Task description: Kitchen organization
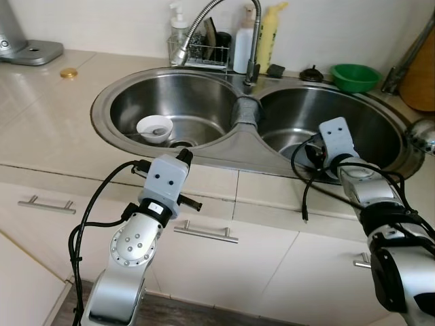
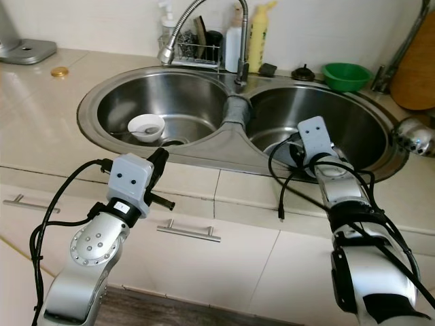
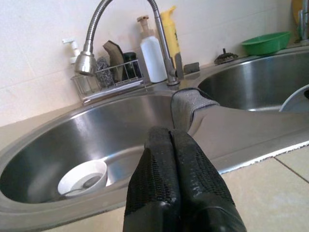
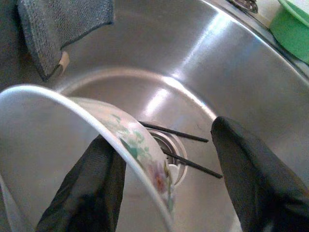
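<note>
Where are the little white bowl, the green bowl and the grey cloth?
white bowl (image 1: 155,128): left eye view, its inside.
green bowl (image 1: 354,77): left eye view, its rim.
grey cloth (image 3: 189,105): left wrist view, its draped middle.

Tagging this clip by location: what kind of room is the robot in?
A home kitchen, most likely: a double stainless sink with a gooseneck faucet, a white bowl in the left basin, and soap bottles along the tiled wall.
</note>
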`<state>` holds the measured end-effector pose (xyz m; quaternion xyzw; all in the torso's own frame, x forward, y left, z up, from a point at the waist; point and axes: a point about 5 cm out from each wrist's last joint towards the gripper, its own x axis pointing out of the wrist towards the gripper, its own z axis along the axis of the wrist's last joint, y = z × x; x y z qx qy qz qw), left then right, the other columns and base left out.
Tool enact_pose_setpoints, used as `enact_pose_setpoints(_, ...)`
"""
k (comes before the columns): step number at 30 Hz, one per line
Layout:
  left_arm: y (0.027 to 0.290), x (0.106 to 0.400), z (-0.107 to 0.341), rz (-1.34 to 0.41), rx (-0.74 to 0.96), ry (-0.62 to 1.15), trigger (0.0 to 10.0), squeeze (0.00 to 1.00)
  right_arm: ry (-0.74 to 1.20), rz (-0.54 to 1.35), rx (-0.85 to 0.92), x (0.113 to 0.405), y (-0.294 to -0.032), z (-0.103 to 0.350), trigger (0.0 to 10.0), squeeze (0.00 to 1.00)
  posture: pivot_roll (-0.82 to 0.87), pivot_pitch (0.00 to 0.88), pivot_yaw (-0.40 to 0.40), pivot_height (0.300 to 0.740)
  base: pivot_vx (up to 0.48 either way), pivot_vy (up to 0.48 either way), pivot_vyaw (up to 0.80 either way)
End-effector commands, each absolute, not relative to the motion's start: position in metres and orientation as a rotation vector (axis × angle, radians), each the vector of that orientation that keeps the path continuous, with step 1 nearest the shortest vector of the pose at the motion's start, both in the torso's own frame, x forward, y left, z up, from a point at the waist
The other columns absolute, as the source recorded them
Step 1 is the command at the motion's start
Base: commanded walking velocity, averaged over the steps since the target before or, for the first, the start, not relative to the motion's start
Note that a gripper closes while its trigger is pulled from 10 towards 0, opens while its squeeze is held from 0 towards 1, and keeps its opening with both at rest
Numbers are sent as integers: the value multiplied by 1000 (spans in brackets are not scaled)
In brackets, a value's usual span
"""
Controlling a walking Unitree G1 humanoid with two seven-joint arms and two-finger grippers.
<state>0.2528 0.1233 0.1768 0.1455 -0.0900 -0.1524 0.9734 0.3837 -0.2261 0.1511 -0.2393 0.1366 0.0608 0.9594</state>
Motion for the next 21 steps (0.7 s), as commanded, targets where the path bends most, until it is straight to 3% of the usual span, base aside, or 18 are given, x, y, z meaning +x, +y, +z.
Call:
enact_pose_setpoints(1, 123, 254, 176, -314, 297, -182, 10000, 0, 440, 266, -588, 367, -222, 113, 10000, 0, 151, 0, -47, 740, 0, 0, 0)
enact_pose_setpoints(4, 123, 254, 176, -314, 299, -181, 10000, 0, 441, 382, -757, 361, -221, 114, 10000, 0, 150, 0, -48, 740, 0, 0, 0)
enact_pose_setpoints(8, 123, 253, 176, -313, 299, -181, 10000, 0, 439, 397, -815, 357, -224, 116, 10000, 0, 147, 0, -52, 740, 0, 0, 0)
enact_pose_setpoints(21, 124, 253, 175, -310, 299, -176, 10000, 0, 366, 400, -762, 329, -224, 146, 10000, 0, 133, 0, -54, 740, 0, 0, 0)
